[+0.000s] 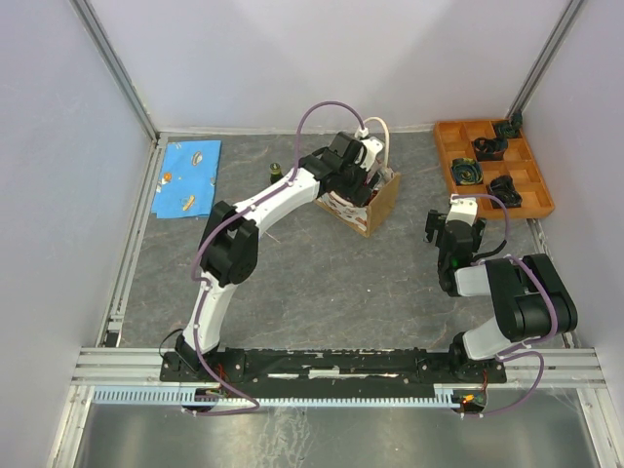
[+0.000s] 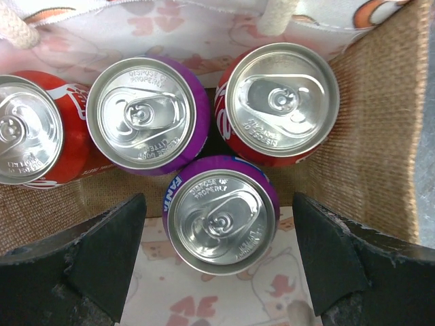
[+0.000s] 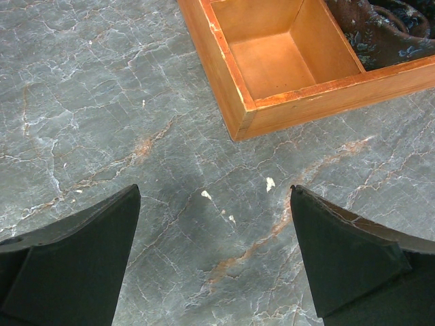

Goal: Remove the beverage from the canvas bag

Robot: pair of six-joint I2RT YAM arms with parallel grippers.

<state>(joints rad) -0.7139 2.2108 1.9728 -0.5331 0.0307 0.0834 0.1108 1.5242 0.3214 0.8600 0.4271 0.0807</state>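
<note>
Left claw (image 2: 217,200) is nearest the lens: black fingers (image 2: 95,258) spread wide, nothing held, pointing down at a slant into the canvas bag (image 2: 374,122). Near purple can (image 2: 221,214) sits right between the two fingers, lid up, so its long axis is vertical and points at the camera. It's in the bag at the near side, standing on the printed lining. Likely the pick target, since it's already centred in the gap. The can is directly ahead of the claw with no sideways offset to speak of, so the move looks like a slanting reach down, then a squeeze across the can's width. Can't tell from here how far above the lid the fingertips are. Behind it and packed close are a second purple can (image 2: 146,115) and a red can (image 2: 282,102), with another red can (image 2: 30,129) at the left edge. These tight neighbours could get nudged on the way down. Right claw (image 3: 215,190) is also spread and empty, hanging over bare table (image 3: 102,102) just beside the orange tray (image 3: 272,109), well apart from the bag. Left arm is clearly the nearer one.
</note>
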